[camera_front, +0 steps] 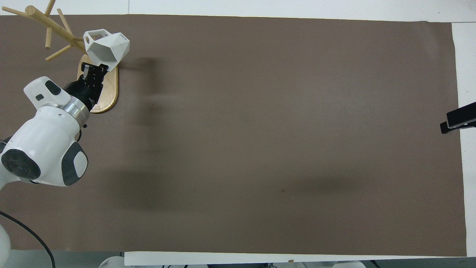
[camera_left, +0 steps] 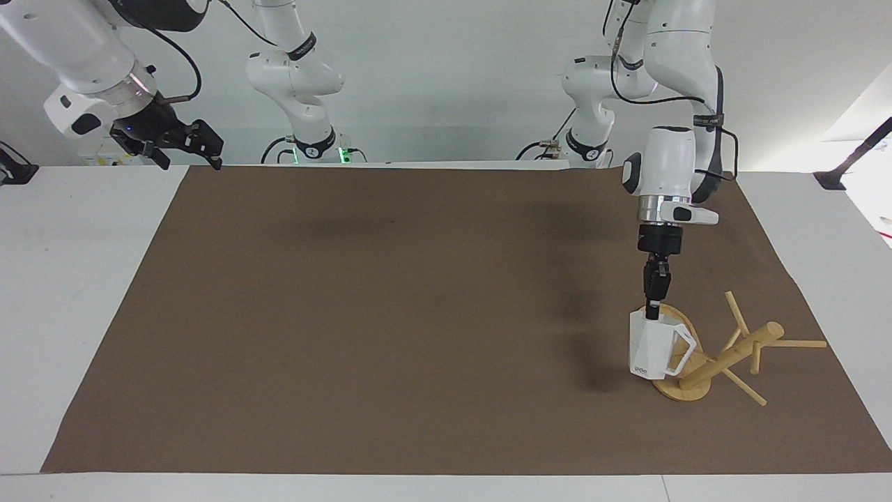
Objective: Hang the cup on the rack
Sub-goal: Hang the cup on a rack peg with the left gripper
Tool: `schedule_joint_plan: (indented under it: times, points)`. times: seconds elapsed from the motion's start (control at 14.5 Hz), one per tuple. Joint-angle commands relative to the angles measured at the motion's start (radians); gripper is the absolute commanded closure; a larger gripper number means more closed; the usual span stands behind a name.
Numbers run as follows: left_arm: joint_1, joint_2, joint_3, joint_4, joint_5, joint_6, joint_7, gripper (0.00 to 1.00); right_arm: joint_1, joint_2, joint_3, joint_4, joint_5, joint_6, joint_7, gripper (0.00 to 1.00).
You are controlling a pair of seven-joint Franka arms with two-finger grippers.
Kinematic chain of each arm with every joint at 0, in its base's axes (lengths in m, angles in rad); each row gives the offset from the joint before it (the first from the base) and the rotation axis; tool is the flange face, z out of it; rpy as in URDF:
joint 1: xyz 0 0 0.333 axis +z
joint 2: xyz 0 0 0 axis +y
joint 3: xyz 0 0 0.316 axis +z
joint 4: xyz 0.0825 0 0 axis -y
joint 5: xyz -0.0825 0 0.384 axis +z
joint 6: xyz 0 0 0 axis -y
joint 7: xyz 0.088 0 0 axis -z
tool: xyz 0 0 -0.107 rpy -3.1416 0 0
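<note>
The white faceted cup (camera_left: pixel 649 348) hangs upright from my left gripper (camera_left: pixel 653 315), which is shut on the cup's rim. The cup is over the flat oval base (camera_left: pixel 686 394) of the bamboo rack (camera_left: pixel 733 354), with its handle turned toward the central post. In the overhead view the cup (camera_front: pixel 108 46) sits beside the post (camera_front: pixel 55 26), with my left gripper (camera_front: pixel 95 67) over the base (camera_front: pixel 108 93). The rack stands at the left arm's end of the table. My right gripper (camera_left: pixel 185 143) is open, empty and raised over the table's right-arm end, where that arm waits.
A brown mat (camera_left: pixel 390 314) covers most of the white table (camera_left: pixel 70 279). Thin rack pegs (camera_left: pixel 801 343) stick out sideways toward the mat's edge. The tip of my right gripper (camera_front: pixel 458 120) shows at the overhead view's edge.
</note>
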Motion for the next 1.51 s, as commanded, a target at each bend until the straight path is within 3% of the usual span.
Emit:
schedule_joint_plan:
  times: [0.0,0.07,0.14,0.21,0.28,0.34,0.41,0.62,0.83,1.24,1.44]
  points:
    - [0.041,-0.01,-0.011,-0.022,0.008,0.007,-0.018,1.0,0.03,-0.028,-0.013,-0.021,-0.032,-0.002,0.036,0.0]
    - [0.044,-0.01,-0.011,-0.02,0.007,-0.008,-0.019,1.0,0.031,-0.028,-0.016,-0.023,-0.032,0.001,0.034,0.0]
    - [0.046,-0.01,-0.009,-0.017,0.007,-0.026,-0.022,0.94,0.031,-0.028,-0.019,-0.023,-0.032,-0.001,0.036,0.0]
    - [0.055,-0.01,-0.009,-0.008,0.008,-0.072,-0.025,0.66,0.031,-0.028,-0.019,-0.024,-0.032,0.001,0.034,0.0]
    - [0.057,-0.01,-0.009,0.021,0.007,-0.135,-0.028,0.27,0.03,-0.028,-0.025,-0.028,-0.032,-0.001,0.031,0.0]
    - [0.05,-0.008,-0.006,0.057,0.005,-0.211,-0.031,0.07,0.031,-0.031,-0.033,-0.04,-0.032,0.001,0.03,0.0]
    - [0.047,-0.007,-0.006,0.099,0.004,-0.297,-0.03,0.0,0.031,-0.036,-0.034,-0.046,-0.032,0.002,0.028,0.0]
    - [0.043,-0.008,-0.006,0.171,0.004,-0.466,-0.03,0.0,0.027,-0.037,-0.034,-0.051,-0.032,0.004,0.027,0.0]
    - [0.044,-0.056,-0.006,0.22,0.004,-0.648,-0.021,0.0,0.019,-0.034,-0.04,-0.051,-0.03,0.007,0.027,0.0]
    - [0.046,-0.122,-0.008,0.441,0.004,-1.124,0.097,0.0,0.025,-0.031,-0.033,-0.052,-0.02,0.002,0.027,0.0]
    - [0.044,-0.116,-0.009,0.611,-0.001,-1.403,0.23,0.0,0.021,-0.031,-0.033,-0.052,-0.018,0.002,0.027,0.0]
